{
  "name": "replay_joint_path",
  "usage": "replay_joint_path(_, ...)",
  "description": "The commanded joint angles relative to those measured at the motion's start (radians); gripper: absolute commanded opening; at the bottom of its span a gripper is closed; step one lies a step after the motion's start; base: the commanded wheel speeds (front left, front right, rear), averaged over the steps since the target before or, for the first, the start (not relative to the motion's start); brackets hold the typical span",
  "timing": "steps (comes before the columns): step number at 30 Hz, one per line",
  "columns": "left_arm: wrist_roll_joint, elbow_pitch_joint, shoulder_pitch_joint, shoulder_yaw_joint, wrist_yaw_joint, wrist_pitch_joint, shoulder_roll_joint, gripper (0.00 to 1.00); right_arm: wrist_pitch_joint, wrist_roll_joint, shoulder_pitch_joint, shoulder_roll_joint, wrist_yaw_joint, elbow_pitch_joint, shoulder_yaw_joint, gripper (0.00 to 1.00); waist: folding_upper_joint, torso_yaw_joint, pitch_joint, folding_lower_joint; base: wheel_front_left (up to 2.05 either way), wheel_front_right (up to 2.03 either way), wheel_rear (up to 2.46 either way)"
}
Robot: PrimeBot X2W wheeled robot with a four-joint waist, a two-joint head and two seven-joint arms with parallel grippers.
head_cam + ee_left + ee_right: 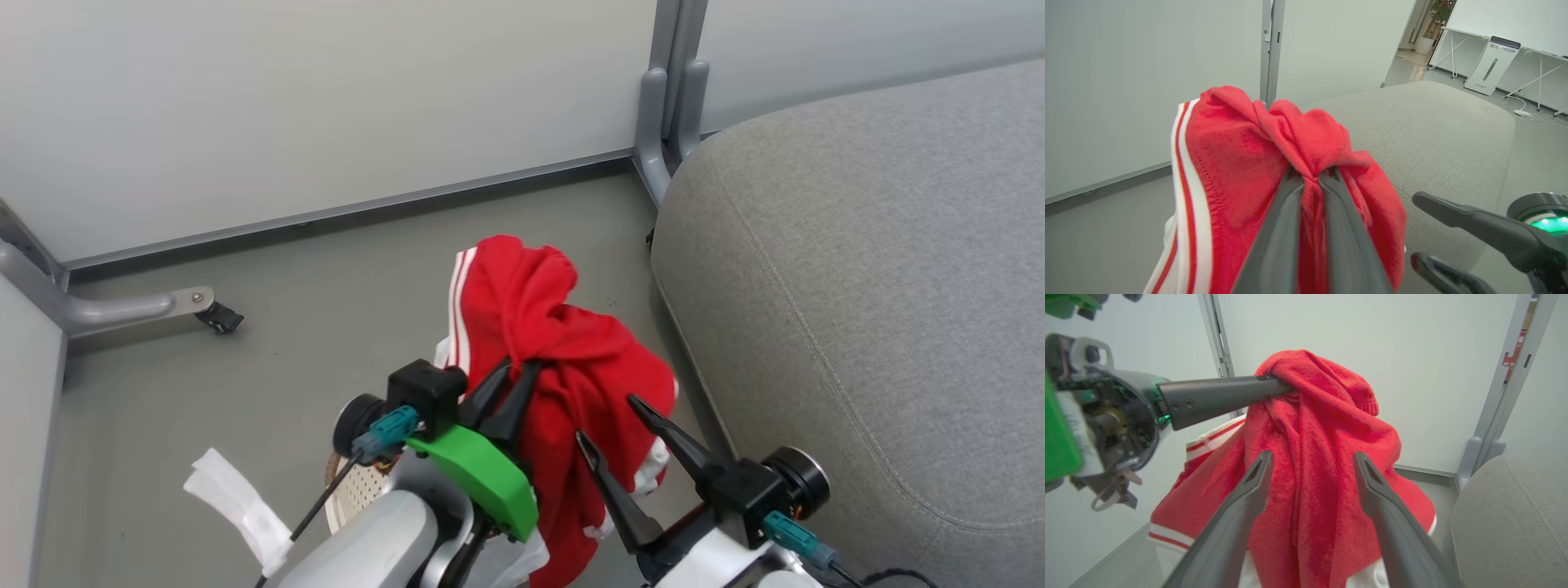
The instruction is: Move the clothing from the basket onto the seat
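– Clothing point(563, 343), where is it now?

– At the centre of the head view, bunched and lifted above the floor point(326, 327). The left gripper point(521, 367) is closed tight on a fold near the top, and the rest hangs down toward the bottom edge of the frame.

– So it is out of the basket point(355, 494)?

– I judge mostly yes. A small perforated part of the basket shows at the lower left, behind the left arm. Whether the lowest cloth touches it I cannot tell, because the arms hide it.

– And the seat point(857, 286)?

– It takes the right side of the frame and nothing lies on it. The clothing is near its rounded edge, but not over it. Carrying across and releasing are not yet done.

– What does the right gripper point(606, 418) do?

– Its fingers are spread wide and hold nothing, at the lower right of the red cloth. In the right wrist view they frame the hanging fabric.

– What is in the way?

– That open gripper sits between the clothing and the seat. The low-hanging tail could also drag on the seat's side. A grey post point(669, 106) stands at the upper right, and a partition foot point(196, 298) is at the left, well apart.
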Motion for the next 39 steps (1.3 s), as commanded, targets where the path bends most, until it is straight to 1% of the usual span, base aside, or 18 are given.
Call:
replay_joint_path(1,0.012,-0.013,-0.022,-0.005,-0.007,0.004,-0.005,0.00,-0.005,0.008,-0.018,-0.004,-0.001,0.005,0.011,1.00,0.0000,0.006,0.006,0.0001,0.00,0.00,0.00)
replay_joint_path(5,0.017,-0.041,-0.036,-0.031,-0.016,0.024,-0.027,0.00,-0.005,0.017,-0.050,-0.004,-0.001,0.022,0.026,1.00,0.0000,0.019,0.014,0.0001,0.00,0.00,0.00)
replay_joint_path(12,0.002,-0.110,-0.047,-0.069,-0.036,0.062,-0.058,0.00,-0.005,0.017,-0.080,-0.004,-0.001,0.099,0.022,1.00,0.0000,0.042,0.025,0.0001,0.00,0.00,0.00)
replay_joint_path(16,0.000,-0.147,-0.049,-0.082,-0.033,0.079,-0.060,0.00,-0.005,0.023,-0.092,-0.004,-0.001,0.141,0.013,1.00,0.0000,0.053,0.024,0.0001,0.00,0.00,0.00)
replay_joint_path(21,-0.005,-0.177,-0.047,-0.084,-0.026,0.096,-0.051,0.00,-0.005,0.041,-0.100,-0.004,-0.001,0.164,0.006,1.00,0.0000,0.062,0.023,0.0001,0.00,0.00,0.00)
replay_joint_path(22,-0.006,-0.181,-0.046,-0.083,-0.025,0.096,-0.048,0.00,-0.005,0.045,-0.102,-0.003,-0.001,0.165,0.009,0.84,0.0000,0.063,0.023,0.0001,0.00,0.00,0.00)
replay_joint_path(23,-0.007,-0.184,-0.045,-0.082,-0.024,0.097,-0.046,0.00,-0.005,0.048,-0.103,-0.003,-0.001,0.165,0.017,0.46,0.0000,0.064,0.023,0.0001,0.00,0.00,0.00)
replay_joint_path(24,-0.009,-0.187,-0.045,-0.081,-0.023,0.097,-0.044,0.00,-0.005,0.052,-0.106,-0.003,-0.001,0.173,0.034,0.00,0.0000,0.064,0.022,0.0001,0.00,0.00,0.00)
replay_joint_path(28,-0.019,-0.187,-0.037,-0.075,-0.018,0.097,-0.040,0.00,-0.004,0.056,-0.117,-0.005,-0.001,0.185,0.058,0.00,0.0000,0.062,0.022,0.0001,0.00,0.00,0.00)
replay_joint_path(30,-0.030,-0.187,-0.030,-0.071,-0.023,0.099,-0.040,0.00,-0.004,0.057,-0.117,-0.004,-0.001,0.185,0.061,0.00,0.0000,0.059,0.023,0.0001,0.00,0.00,0.00)
replay_joint_path(36,-0.030,-0.177,-0.033,-0.066,-0.019,0.088,-0.032,0.00,-0.004,0.050,-0.098,-0.004,-0.001,0.166,0.033,0.00,0.0000,0.053,0.027,0.0001,0.00,0.00,0.00)
replay_joint_path(37,-0.025,-0.175,-0.034,-0.064,-0.016,0.082,-0.031,0.45,-0.004,0.048,-0.097,-0.004,-0.001,0.166,0.030,0.00,0.0000,0.053,0.028,0.0001,0.00,0.00,0.00)
replay_joint_path(38,-0.020,-0.174,-0.037,-0.064,-0.015,0.079,-0.030,1.00,-0.004,0.043,-0.094,-0.004,-0.001,0.165,0.027,0.00,0.0000,0.053,0.028,0.0001,0.00,0.00,0.00)
replay_joint_path(39,-0.018,-0.172,-0.038,-0.063,-0.011,0.074,-0.029,1.00,-0.004,0.038,-0.093,-0.004,-0.001,0.163,0.022,0.00,0.0000,0.053,0.028,0.0001,0.00,0.00,0.00)
